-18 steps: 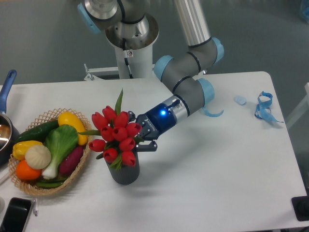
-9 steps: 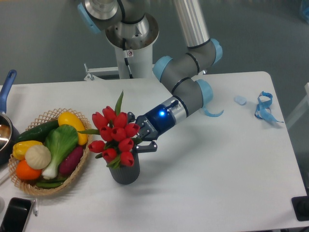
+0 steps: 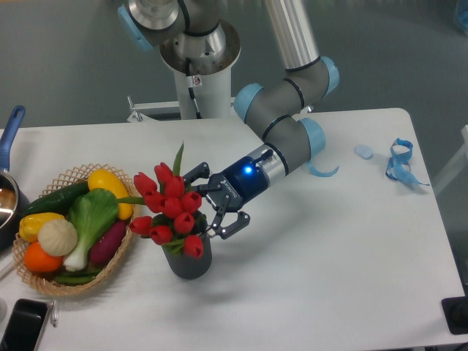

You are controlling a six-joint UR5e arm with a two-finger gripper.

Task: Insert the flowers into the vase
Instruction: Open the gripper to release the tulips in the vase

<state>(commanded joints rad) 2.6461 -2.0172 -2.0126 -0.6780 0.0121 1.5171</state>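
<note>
1. A bunch of red tulips, the flowers [image 3: 170, 210], stands in the vase [image 3: 189, 260], blooms spreading wider than its rim and leaning left toward the basket; 1 green leaf points straight up behind them.
2. The vase, dark grey and cylindrical, sits upright on the white tabletop [image 3: 322, 263], just right of the wicker basket [image 3: 44, 281].
3. The tool [image 3: 214, 203] hangs just right of the blooms with its 2 fingers spread apart, 1 above and 1 below, gripping nothing; whether a fingertip brushes the petals cannot be told.
4. A blue light glows on the tool's body where it meets the grey arm [image 3: 281, 131], which reaches in from the upper right.
5. The basket holds vegetables [image 3: 80, 219] in yellow, green, orange and purple.
6. A blue ribbon [image 3: 400, 162] lies well apart near the tabletop's right edge.
7. A dark phone [image 3: 23, 325] rests at the lower left corner, and a pan with a blue handle [image 3: 9, 131] juts in at the left edge.
</note>
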